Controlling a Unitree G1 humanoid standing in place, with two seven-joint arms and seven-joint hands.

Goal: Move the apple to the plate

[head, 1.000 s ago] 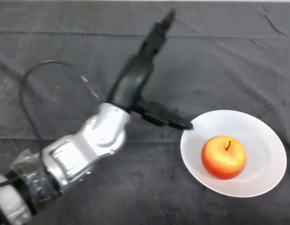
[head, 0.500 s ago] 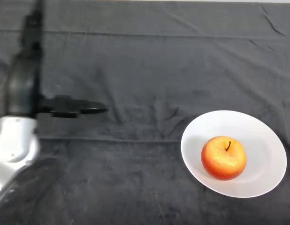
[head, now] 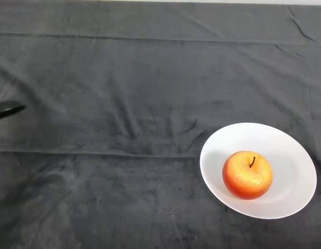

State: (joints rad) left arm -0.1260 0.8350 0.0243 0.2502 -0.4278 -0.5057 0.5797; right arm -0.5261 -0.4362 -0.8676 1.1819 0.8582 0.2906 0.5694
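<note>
A red and yellow apple point(head: 248, 175) with a dark stem stands upright on a white round plate point(head: 290, 155) at the right of the table, a little left of the plate's middle. Only a black tip of my left hand point(head: 7, 109) shows at the view's left edge, far from the plate and the apple. The rest of the hand and the arm are out of view.
A dark grey creased cloth point(head: 129, 83) covers the whole table. The plate lies close to the right edge of the view.
My left arm has swung away from the plate to the left and almost left the view. The apple and the plate have not moved.
</note>
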